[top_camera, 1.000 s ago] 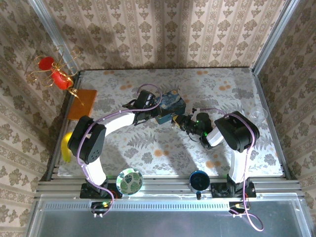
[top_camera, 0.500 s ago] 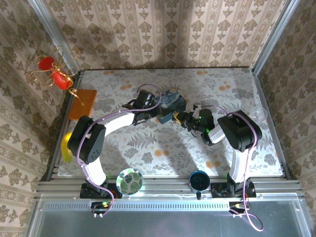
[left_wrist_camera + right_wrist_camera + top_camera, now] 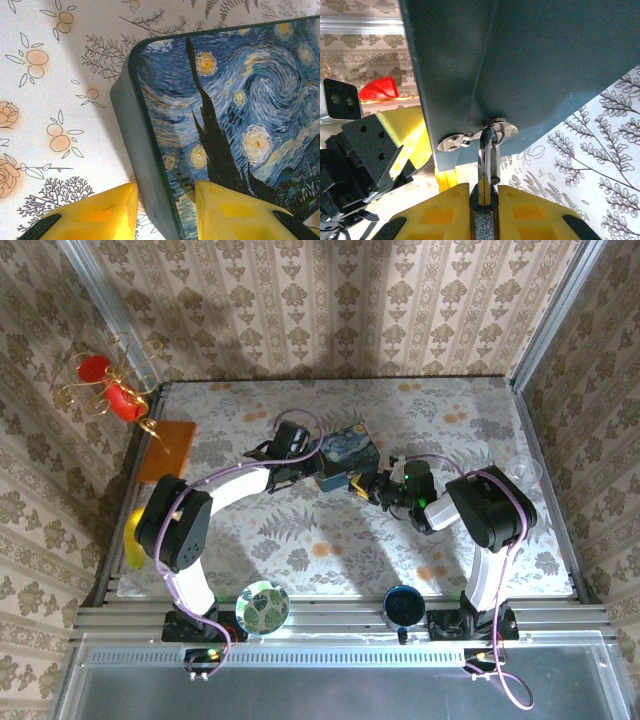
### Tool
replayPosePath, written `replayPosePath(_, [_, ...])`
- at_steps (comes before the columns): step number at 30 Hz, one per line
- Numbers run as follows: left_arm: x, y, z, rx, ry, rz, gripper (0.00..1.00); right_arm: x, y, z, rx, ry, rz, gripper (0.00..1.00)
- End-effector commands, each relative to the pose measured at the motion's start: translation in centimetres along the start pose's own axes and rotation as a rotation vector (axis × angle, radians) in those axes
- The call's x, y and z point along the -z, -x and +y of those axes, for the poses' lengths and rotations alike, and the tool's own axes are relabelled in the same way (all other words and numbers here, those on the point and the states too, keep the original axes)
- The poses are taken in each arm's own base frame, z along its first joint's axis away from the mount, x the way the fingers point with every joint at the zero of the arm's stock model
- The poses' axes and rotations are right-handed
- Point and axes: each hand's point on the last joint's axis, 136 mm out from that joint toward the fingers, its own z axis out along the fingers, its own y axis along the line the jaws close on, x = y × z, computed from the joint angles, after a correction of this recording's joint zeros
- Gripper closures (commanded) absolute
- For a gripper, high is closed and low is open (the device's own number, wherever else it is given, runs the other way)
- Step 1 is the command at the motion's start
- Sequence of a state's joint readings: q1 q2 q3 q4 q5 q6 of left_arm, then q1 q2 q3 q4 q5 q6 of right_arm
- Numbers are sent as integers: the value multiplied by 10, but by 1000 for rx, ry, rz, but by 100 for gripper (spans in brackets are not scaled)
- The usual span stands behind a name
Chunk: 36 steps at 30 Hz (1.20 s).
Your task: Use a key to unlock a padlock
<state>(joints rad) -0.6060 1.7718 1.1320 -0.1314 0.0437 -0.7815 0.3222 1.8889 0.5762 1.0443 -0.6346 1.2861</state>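
A blue starry-night tin (image 3: 348,450) stands mid-table. My left gripper (image 3: 312,473) is part open astride the tin's left edge (image 3: 150,165), one yellow finger (image 3: 100,210) outside the wall and the other on the painted lid. The small silver padlock (image 3: 487,150) hangs by its shackle from the tin's metal hasp (image 3: 470,137). One shackle leg ends free above the body. My right gripper (image 3: 483,192) is shut on the padlock's body, right of the tin (image 3: 366,484). The key is hidden.
An orange flat block (image 3: 168,448) and red ornaments on gold wire (image 3: 108,385) sit at the far left. A yellow object (image 3: 133,535) lies at the left edge. A green patterned dish (image 3: 262,607) and a blue cup (image 3: 402,604) stand near the front edge, a clear cup (image 3: 522,472) at right.
My right wrist has turned only slightly, staying by the tin's right side. The tin has shifted slightly. The left arm has barely moved.
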Motion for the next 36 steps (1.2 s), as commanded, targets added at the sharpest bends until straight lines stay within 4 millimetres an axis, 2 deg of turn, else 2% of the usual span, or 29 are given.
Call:
replayPosePath(1, [-6, -40, 69, -9, 236, 131, 66, 6, 4, 18, 68, 42, -7, 77])
replayPosePath(10, [-6, -38, 69, -8, 236, 126, 66, 9, 2, 16, 72, 27, -6, 76])
replayPosePath(14, [-6, -37, 68, -7, 237, 124, 66, 13, -1, 11, 76, -4, -9, 75])
replayPosePath(19, [-5, -36, 70, -4, 240, 120, 66, 20, -1, -2, 89, -86, -22, 70])
replayPosePath(25, [-5, -35, 70, -2, 241, 119, 66, 21, -2, 8, 124, -79, -10, 72])
replayPosePath(28, [-5, -35, 71, 0, 242, 119, 66, 20, -3, 7, 130, -88, 2, 79])
replayPosePath(30, [-4, -35, 71, -1, 242, 118, 66, 18, -4, 5, 130, -91, 5, 81])
replayPosePath(36, [-4, -35, 70, 0, 239, 121, 66, 12, -6, 4, 160, -104, 27, 76])
